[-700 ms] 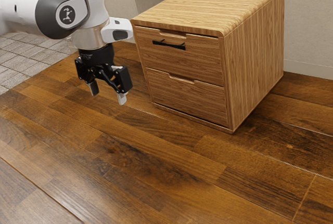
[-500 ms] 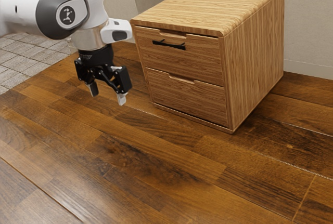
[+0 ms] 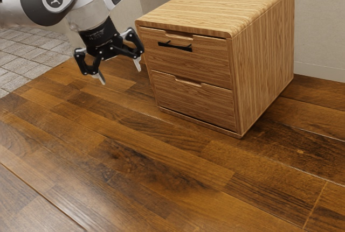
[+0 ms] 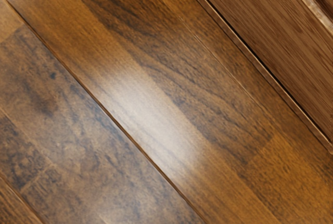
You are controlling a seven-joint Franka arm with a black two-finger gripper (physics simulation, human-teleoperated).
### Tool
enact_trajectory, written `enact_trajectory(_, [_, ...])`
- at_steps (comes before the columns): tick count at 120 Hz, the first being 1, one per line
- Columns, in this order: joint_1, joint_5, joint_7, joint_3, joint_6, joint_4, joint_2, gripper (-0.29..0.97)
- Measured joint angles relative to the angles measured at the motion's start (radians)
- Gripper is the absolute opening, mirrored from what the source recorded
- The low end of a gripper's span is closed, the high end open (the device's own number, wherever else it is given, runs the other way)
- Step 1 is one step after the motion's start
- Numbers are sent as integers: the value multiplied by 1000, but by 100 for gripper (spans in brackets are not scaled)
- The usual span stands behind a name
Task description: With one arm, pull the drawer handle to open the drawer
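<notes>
At the exterior view's left, my black two-finger gripper (image 3: 119, 69) hangs tilted over the dark wooden plank floor (image 3: 161, 178), jaws spread wide, holding nothing. Just right of it, the slim black bar handle (image 3: 174, 46) sits untouched on the closed upper drawer (image 3: 199, 62) of the light wooden cabinet (image 3: 261, 54).

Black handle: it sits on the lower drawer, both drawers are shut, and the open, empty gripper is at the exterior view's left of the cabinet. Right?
Not quite. The exterior view shows the black handle on the upper drawer, not the lower drawer. The rest holds: both drawers are shut, and the open, empty gripper is at that view's left of the cabinet.
</notes>
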Motion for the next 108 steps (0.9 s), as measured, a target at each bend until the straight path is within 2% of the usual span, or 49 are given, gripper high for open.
enact_trajectory(20, [-43,20,-199,-4,98,-1,41,68])
enact_trajectory(32, [-39,-7,-290,-5,162,-1,47,68])
enact_trajectory(46, [-24,-92,-380,3,215,0,53,68])
enact_trajectory(108, [-31,-78,-620,-3,313,15,81,68])
